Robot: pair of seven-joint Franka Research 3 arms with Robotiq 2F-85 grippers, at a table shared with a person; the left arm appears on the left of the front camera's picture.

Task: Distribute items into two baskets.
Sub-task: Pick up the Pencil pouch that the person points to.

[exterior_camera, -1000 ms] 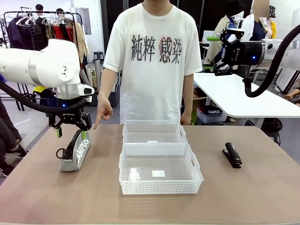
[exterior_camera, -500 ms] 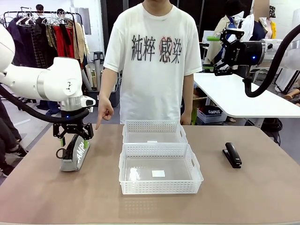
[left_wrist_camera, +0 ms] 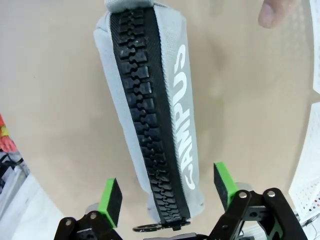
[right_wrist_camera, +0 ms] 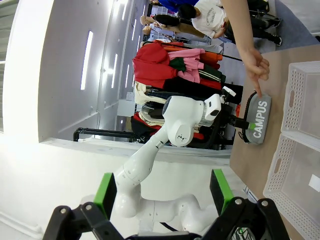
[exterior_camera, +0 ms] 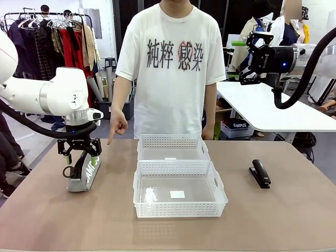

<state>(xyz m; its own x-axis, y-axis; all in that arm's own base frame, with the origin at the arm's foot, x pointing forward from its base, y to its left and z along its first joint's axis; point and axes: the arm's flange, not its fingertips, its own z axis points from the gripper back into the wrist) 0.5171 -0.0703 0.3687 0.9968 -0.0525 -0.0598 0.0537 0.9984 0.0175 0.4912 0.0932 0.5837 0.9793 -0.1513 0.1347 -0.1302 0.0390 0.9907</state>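
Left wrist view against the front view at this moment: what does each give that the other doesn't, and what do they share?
Left wrist view: black zipper teeth and pull ring close up, a gap inside each green pad. Front view: the stapler, two baskets, the open right gripper raised high. Both: the CAMPUS pouch, the open left gripper astride it, the person's pointing finger.

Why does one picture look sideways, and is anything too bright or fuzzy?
Right wrist view: it rolls with the wrist, so the grey pouch and the pointing hand stand sideways; the white wall glares almost blank. Left wrist view: the wide lens makes the close pouch look bulgy, yet it is sharp. Front view: even light, only soft shadows under the near basket.
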